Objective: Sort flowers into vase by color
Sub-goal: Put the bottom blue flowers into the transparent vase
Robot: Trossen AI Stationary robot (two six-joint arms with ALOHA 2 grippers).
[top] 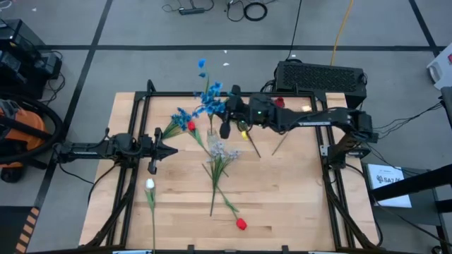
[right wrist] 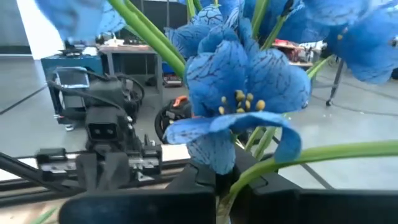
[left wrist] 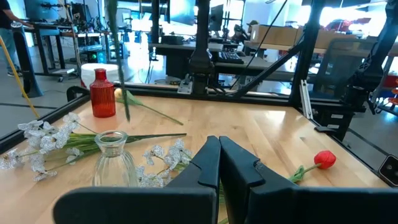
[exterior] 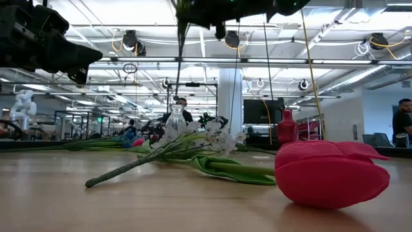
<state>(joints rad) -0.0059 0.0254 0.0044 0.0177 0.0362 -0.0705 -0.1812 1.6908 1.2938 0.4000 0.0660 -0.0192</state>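
My right gripper (top: 227, 116) is over the middle of the table, shut on a blue flower stem; its blossoms (top: 210, 99) fill the right wrist view (right wrist: 239, 81). The stem (left wrist: 118, 56) hangs down above a clear glass vase (left wrist: 114, 163). A red vase (left wrist: 102, 93) stands farther back. My left gripper (top: 168, 149) hovers at the table's left, shut and empty (left wrist: 219, 155). Lying flat on the table are a second blue cluster (top: 185, 116), a red bud (top: 191, 125), white-lilac sprays (top: 224, 150), a white tulip (top: 150, 183) and a red tulip (top: 241, 224). My right gripper pinches the blue flower's green stem (right wrist: 231, 186) between its two fingers, just below the blossoms. The flower is lifted clear of the table, blossoms on top. Its long stem (exterior: 180, 51) hangs down below the fingers.
The table's black frame rails (top: 141, 127) run along both sides. A black box (top: 321, 74) sits behind the far edge. Bare wood (top: 296, 204) lies on the near right. The red tulip (exterior: 328, 174) lies close to the near edge. People stand in the room beyond.
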